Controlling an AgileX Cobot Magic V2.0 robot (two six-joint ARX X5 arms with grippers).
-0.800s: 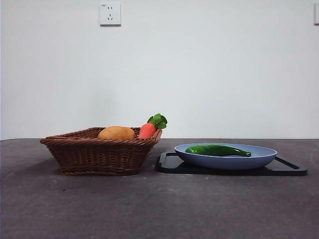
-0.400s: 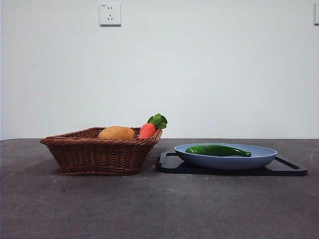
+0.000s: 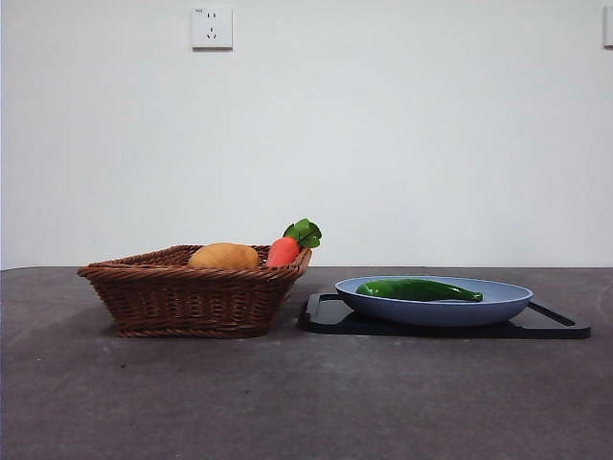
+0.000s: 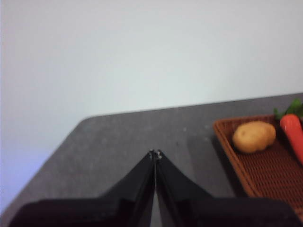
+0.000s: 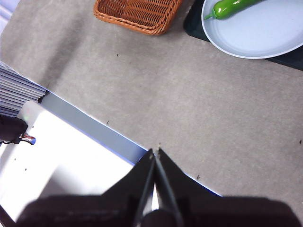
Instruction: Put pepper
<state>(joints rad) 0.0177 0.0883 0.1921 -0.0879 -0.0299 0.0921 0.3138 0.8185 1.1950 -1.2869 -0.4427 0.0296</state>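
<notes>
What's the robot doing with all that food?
Nothing is being handled right now. The pepper lies on the blue plate, which sits on a black tray. Beside it, a wicker basket holds a potato and a carrot. Both arms are away from the food: the left end effector and the right end effector are shut and hold nothing.

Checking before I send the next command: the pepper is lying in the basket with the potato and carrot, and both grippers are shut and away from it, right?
Not quite. The pepper lies on the blue plate, not in the basket, as the front view shows. The rest holds: left gripper and right gripper are shut and away.
</notes>
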